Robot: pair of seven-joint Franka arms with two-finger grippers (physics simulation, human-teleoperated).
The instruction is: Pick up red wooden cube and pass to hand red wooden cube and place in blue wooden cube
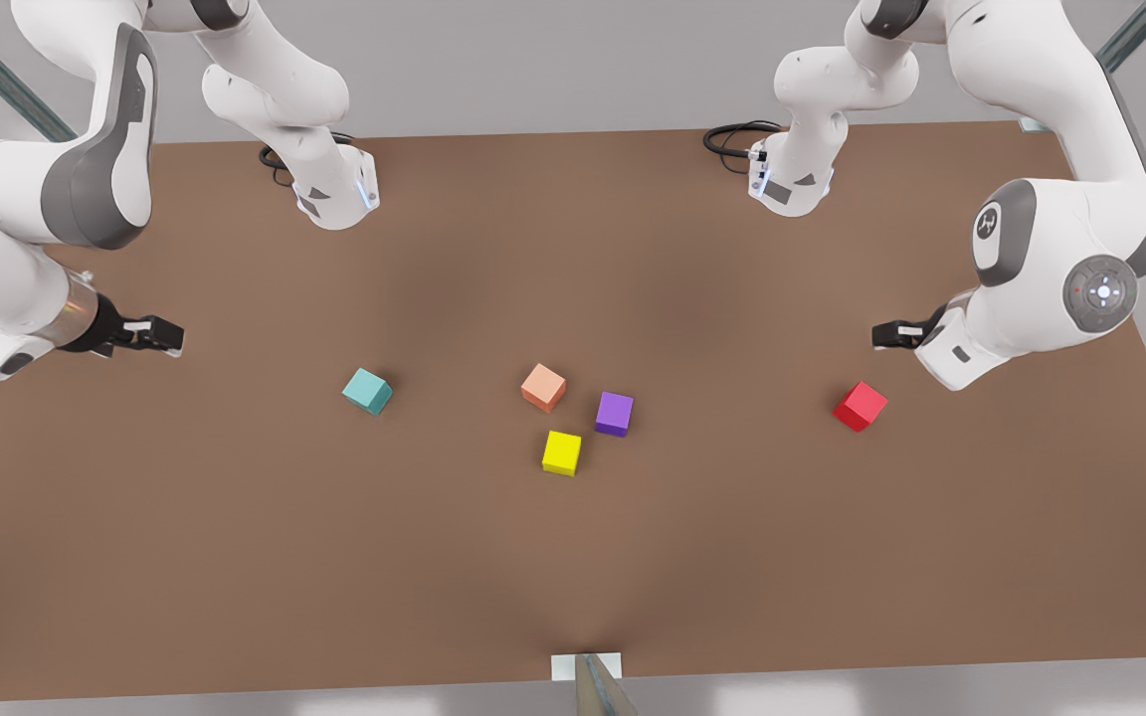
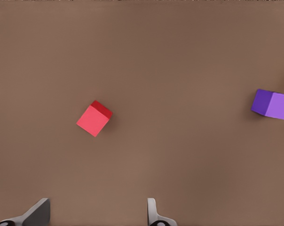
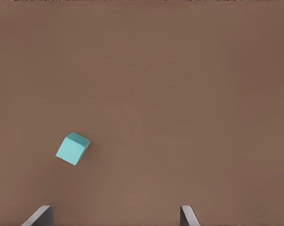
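The left gripper (image 1: 883,335) hangs above the table (image 1: 235,557) at the front view's right, its two fingers (image 2: 38,213) spread wide with nothing between them. The red cube (image 1: 860,406) sits flat on the table just beside this gripper, a little nearer the camera in the front view, and apart from the fingers. In the left wrist view the red cube (image 2: 94,118) lies ahead of the open fingers, turned so that a corner points back toward them rather than a flat face. All its sides look equal, so it has no long axis.

The right gripper (image 1: 163,336) hangs at the front view's left, also spread wide and holding nothing, as its fingers (image 3: 40,215) show in the right wrist view. The teal cube (image 1: 367,391) rests on the table well apart from it, toward the middle; in the right wrist view the teal cube (image 3: 73,148) also sits corner-on to the fingers.

Between the two task cubes stands a loose cluster: a salmon cube (image 1: 543,387), a purple cube (image 1: 614,413) just beside it, and a yellow cube (image 1: 561,452) nearest the camera. None of them touch. The purple cube (image 2: 272,103) lies far off to one side of the left gripper.
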